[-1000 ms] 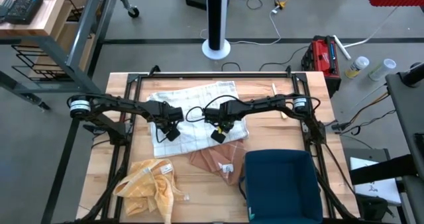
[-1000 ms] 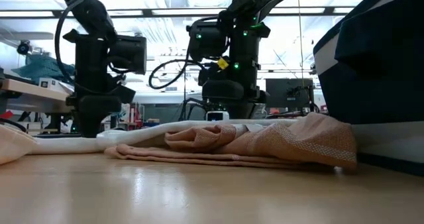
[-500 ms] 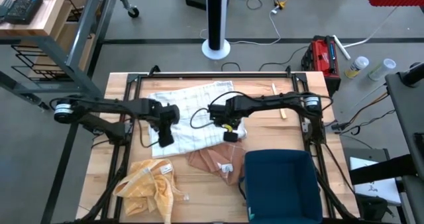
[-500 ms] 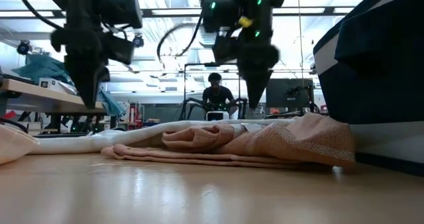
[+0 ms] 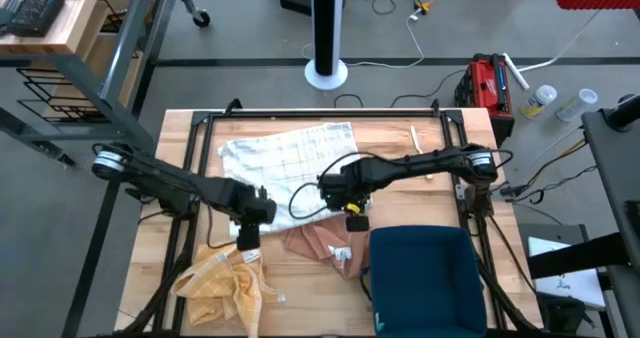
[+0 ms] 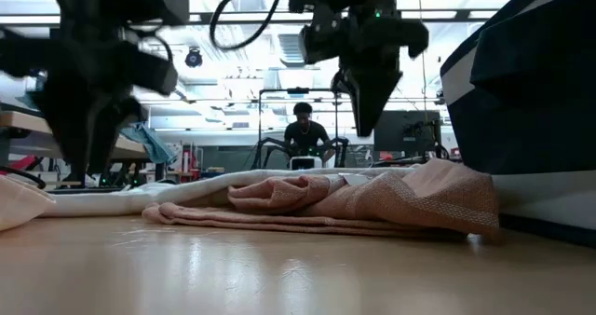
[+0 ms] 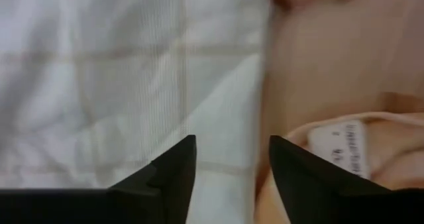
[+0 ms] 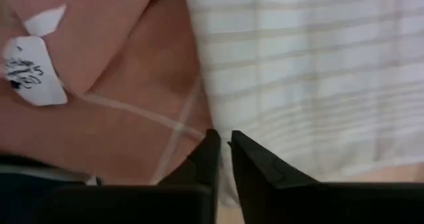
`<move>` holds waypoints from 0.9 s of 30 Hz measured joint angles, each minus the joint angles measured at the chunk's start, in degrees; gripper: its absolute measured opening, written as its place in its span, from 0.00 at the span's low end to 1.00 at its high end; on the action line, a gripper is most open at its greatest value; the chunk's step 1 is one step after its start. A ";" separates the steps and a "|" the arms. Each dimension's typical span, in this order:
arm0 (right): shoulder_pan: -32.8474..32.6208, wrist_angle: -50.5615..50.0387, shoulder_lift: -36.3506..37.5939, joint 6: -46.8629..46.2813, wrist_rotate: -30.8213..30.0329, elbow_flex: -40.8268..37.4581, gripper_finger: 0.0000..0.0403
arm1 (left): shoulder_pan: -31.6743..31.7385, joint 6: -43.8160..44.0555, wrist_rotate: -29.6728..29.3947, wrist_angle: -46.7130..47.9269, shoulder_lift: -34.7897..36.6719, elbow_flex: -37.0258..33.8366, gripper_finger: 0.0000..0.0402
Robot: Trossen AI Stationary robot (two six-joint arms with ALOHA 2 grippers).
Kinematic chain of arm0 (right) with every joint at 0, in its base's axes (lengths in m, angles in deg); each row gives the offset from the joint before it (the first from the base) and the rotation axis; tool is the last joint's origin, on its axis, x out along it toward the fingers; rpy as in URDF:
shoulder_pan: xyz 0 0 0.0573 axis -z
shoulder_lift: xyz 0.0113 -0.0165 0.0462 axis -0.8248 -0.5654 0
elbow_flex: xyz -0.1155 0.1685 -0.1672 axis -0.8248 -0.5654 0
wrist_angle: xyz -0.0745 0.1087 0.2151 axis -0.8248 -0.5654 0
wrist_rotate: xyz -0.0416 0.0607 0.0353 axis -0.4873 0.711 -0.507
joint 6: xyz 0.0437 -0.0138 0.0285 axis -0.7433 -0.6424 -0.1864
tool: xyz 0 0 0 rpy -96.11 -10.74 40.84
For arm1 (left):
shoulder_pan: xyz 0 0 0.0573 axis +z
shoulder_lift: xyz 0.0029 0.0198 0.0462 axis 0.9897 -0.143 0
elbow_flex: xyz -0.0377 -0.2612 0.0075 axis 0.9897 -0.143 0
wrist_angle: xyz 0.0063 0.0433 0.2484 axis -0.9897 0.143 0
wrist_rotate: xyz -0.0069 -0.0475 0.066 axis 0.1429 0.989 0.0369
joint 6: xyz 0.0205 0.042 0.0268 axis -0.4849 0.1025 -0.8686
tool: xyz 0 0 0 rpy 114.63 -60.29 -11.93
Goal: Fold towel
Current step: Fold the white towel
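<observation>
Left hand hovers open beside white checked towel.

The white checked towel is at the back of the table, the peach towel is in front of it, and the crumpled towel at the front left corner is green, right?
Not quite: the crumpled towel at the front left corner is yellow, as the high view shows. The white checked towel does lie at the back, with the peach towel in front of it.
</observation>
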 joint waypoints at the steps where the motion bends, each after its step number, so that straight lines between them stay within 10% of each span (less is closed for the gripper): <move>1: -0.36 0.19 -0.66 -0.19 -0.07 -0.01 0.14 | -0.08 0.16 -0.01 0.03 -1.54 0.00 0.49; 14: -0.76 0.26 -6.64 -7.35 -2.80 -0.04 0.36 | -0.09 0.19 0.79 1.12 -12.65 0.31 0.41; 27: 0.02 -2.35 -9.47 -8.22 -4.67 -0.02 0.02 | -0.23 5.30 0.76 1.43 -7.33 -0.46 0.02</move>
